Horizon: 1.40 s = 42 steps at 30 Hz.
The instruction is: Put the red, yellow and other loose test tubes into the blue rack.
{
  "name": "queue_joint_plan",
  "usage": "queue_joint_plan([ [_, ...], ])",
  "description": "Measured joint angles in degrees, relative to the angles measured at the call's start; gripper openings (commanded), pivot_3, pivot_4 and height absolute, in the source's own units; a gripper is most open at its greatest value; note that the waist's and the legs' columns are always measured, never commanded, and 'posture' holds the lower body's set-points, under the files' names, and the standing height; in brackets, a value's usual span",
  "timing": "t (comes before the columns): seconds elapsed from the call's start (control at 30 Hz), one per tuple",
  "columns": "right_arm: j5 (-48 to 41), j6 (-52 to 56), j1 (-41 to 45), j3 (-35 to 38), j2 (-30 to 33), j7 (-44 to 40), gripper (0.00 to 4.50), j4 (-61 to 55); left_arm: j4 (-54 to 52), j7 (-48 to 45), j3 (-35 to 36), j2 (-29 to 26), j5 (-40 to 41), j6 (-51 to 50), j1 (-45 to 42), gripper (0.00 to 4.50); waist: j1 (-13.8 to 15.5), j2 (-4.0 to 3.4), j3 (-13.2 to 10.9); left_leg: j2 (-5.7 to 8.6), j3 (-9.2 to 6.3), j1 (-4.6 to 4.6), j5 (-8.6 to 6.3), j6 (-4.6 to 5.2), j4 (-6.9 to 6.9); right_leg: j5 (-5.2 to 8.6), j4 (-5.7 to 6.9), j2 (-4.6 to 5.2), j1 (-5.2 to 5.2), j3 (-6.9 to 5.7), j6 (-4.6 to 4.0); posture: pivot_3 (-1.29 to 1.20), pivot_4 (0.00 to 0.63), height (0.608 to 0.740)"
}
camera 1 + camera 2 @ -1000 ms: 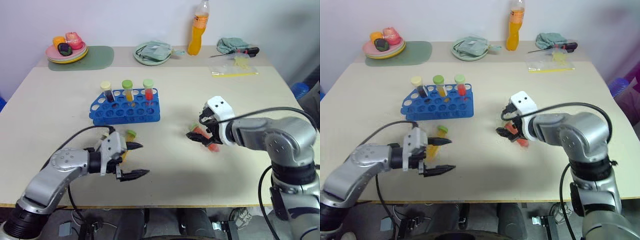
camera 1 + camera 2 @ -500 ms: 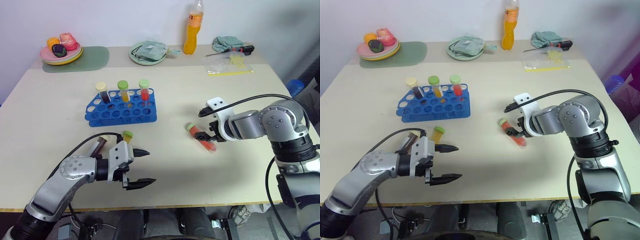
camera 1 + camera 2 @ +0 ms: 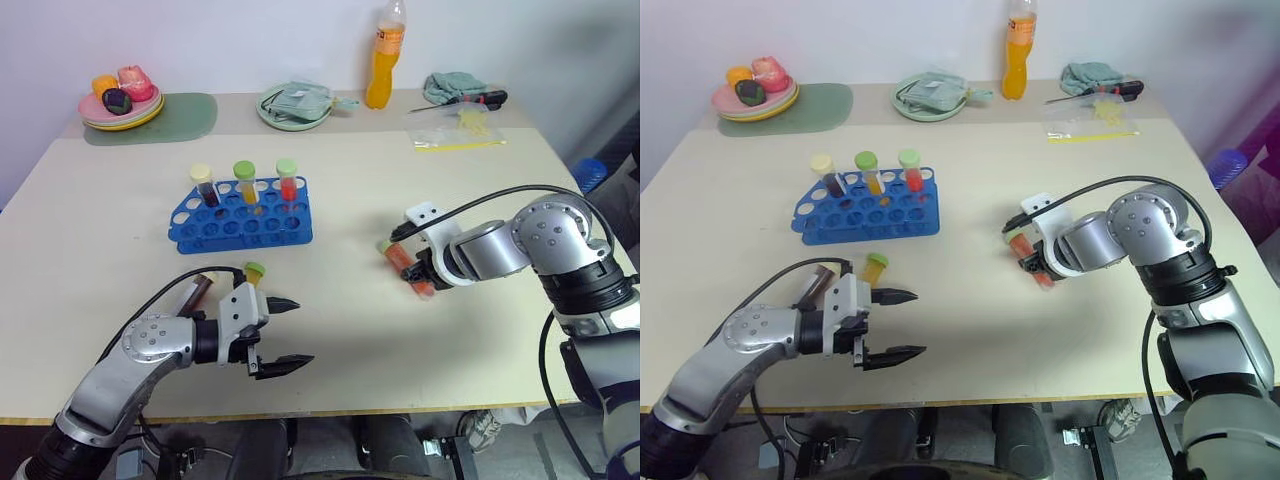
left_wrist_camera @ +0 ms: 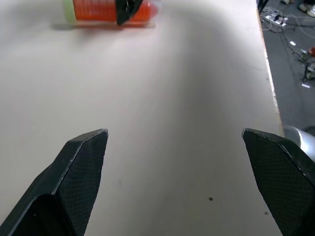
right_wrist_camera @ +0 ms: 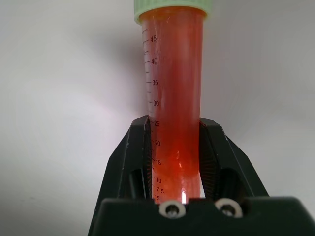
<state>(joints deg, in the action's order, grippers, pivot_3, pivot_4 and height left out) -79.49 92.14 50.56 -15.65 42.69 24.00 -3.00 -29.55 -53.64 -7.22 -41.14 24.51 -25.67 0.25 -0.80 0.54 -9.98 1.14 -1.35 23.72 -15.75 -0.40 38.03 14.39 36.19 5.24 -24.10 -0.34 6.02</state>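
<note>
Your right arm is bending in from 3 o'clock, its right pincer [image 5: 173,147] pinching the red tube [image 5: 172,93] lying on the table [image 3: 500,200]; the wrist view is showing printed graduations. Your left pincer [image 3: 283,335] is hovering spread at 7 o'clock. The blue rack [image 3: 240,222] is sitting at 10 o'clock.

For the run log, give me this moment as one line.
right gripper: shut on red tube | left gripper: open, empty | blue rack: three tubes standing
</note>
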Motion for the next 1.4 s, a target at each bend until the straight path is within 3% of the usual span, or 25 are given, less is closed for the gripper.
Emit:
queue_joint_plan([
  [0.13,9.23,-14.0,-1.35,3.85,-0.55,-12.47,0.86,-14.77,0.84,3.98,4.53,2.02,0.73,-0.11,1.75,4.5,0.05,-0.03,-0.02,-0.1,-0.05,0.03,0.0,0.0,-0.01,-0.07,0.0,-0.16,-0.08,0.01,0.16,0.0,0.15,0.74],
  [0.27,29.98,-41.84,-9.21,0.97,-5.88,-26.79,0.86,-22.73,6.29,13.39,12.59,10.22,0.67,2.33,2.15,4.5,0.11,0.08,0.05,-0.1,-0.08,-0.1,0.0,-0.01,0.06,-0.11,0.02,-0.2,0.1,0.01,0.26,0.0,0.15,0.74],
  [0.47,52.27,-70.55,-14.21,-5.19,-25.68,-30.09,0.86,-4.32,10.6,17.64,15.46,14.52,-0.18,6.58,2.38,4.5,-0.15,0.11,0.07,-0.07,-0.01,-0.34,0.1,-0.18,0.06,-0.17,0.13,-0.21,0.21,0.1,0.25,0.0,0.15,0.74],
  [0.6,60.81,-83.84,-14.24,-5.5,-33.42,-33.28,0.86,8.68,10.76,16.54,15.68,14.05,-0.12,7.18,4.55,4.5,-0.06,0.08,0.05,-0.07,-0.02,-0.33,0.11,-0.21,0.01,-0.17,0.14,-0.18,0.18,0.11,0.24,0.0,0.15,0.74],
  [0.9,68.76,-94.62,-10.43,-4.17,-43.39,-39.24,0.86,27.05,12.49,16.55,20.4,12.9,-0.04,7.86,4.53,4.5,-0.37,0.05,0.03,-0.08,-0.04,-0.34,0.18,-0.34,-0.07,-0.19,0.26,-0.2,0.04,0.12,0.18,0.0,0.15,0.74],
  [1.4,74.01,-102.32,-6.36,2.27,-48.51,-40.81,0.86,42.32,11.84,16.42,21.58,12.9,1.26,7.44,4.72,4.5,-0.43,0.02,0.02,-0.08,-0.05,-0.34,0.21,-0.41,-0.11,-0.21,0.28,-0.18,0.0,0.15,0.15,0.0,0.15,0.74],
])
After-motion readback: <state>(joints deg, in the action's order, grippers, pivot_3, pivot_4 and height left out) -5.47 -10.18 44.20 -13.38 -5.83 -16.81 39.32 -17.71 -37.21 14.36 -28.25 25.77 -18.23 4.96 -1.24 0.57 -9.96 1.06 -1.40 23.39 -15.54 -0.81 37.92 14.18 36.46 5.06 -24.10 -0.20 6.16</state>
